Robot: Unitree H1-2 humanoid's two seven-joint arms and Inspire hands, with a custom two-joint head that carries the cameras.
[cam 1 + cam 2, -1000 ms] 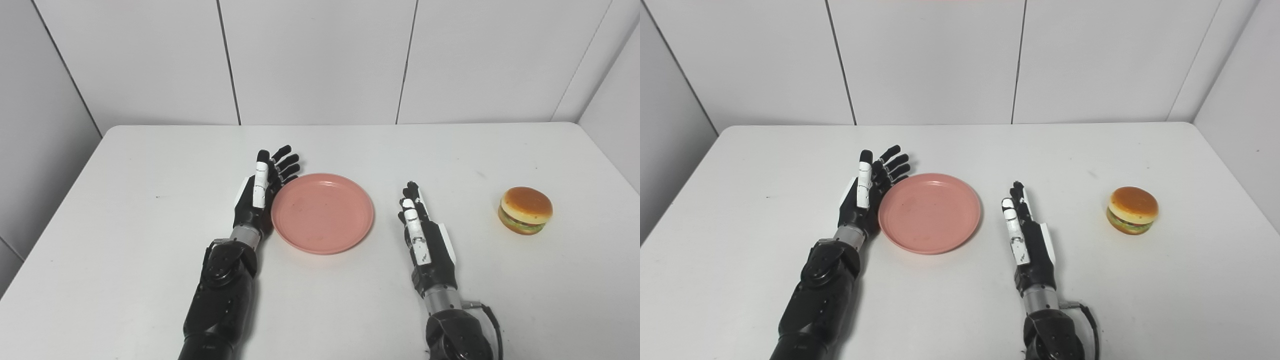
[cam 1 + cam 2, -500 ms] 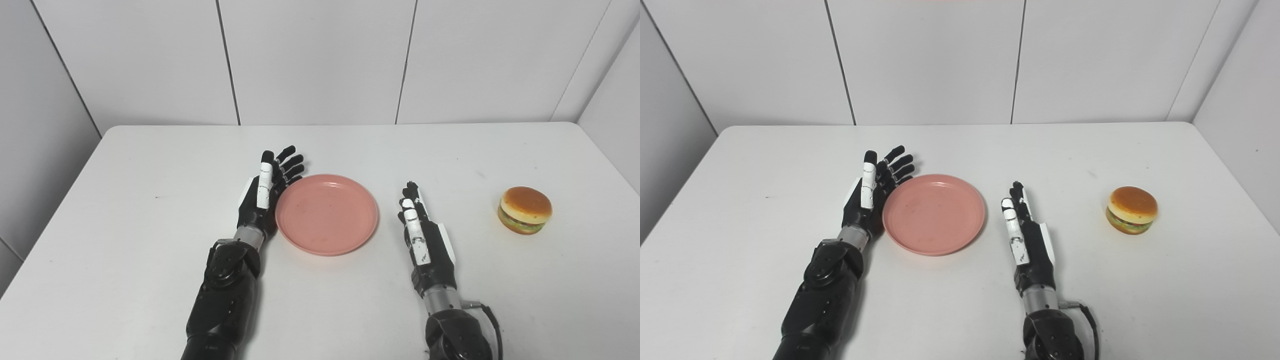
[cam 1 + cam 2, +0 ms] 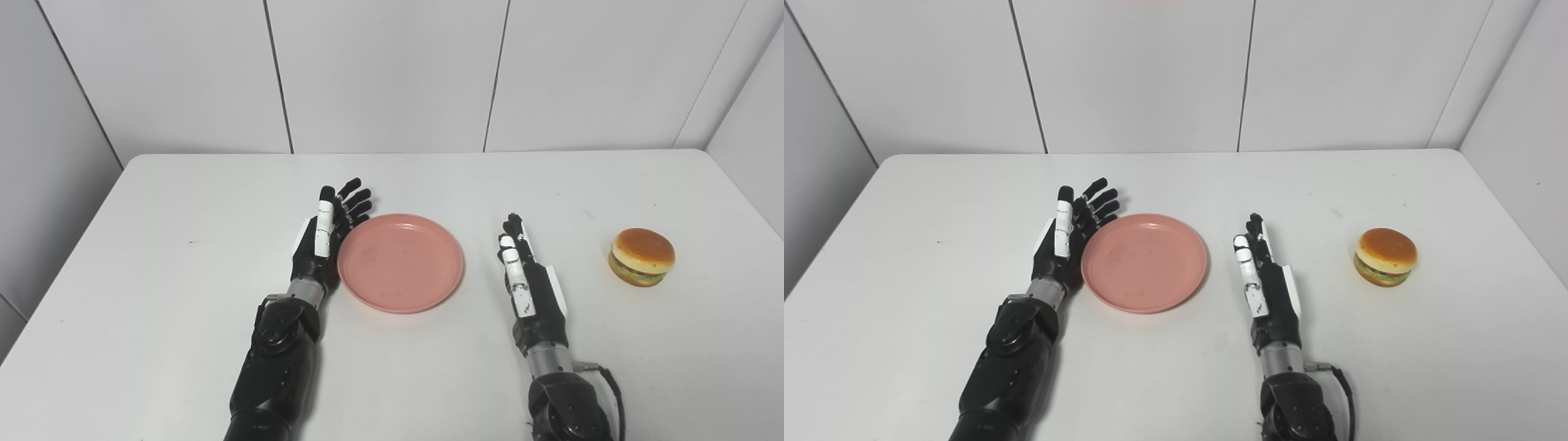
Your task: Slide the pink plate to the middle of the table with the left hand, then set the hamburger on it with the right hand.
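Fingers (image 3: 350, 201) of the left hand (image 3: 321, 242) spread and straight, holding nothing, edge-on against the left rim of the pink plate (image 3: 400, 262) near mid-table. Right hand (image 3: 528, 286) likewise extended and empty, pointing up the table between plate and hamburger (image 3: 641, 256). Hamburger off to the right, well apart from those fingertips; clearly the nearer hand for the pickup.

On the white bench (image 3: 184, 294), the round pink plastic plate (image 3: 400, 262) lies mid-bench between both hands; the toy hamburger (image 3: 642, 256) sits far right, well apart.
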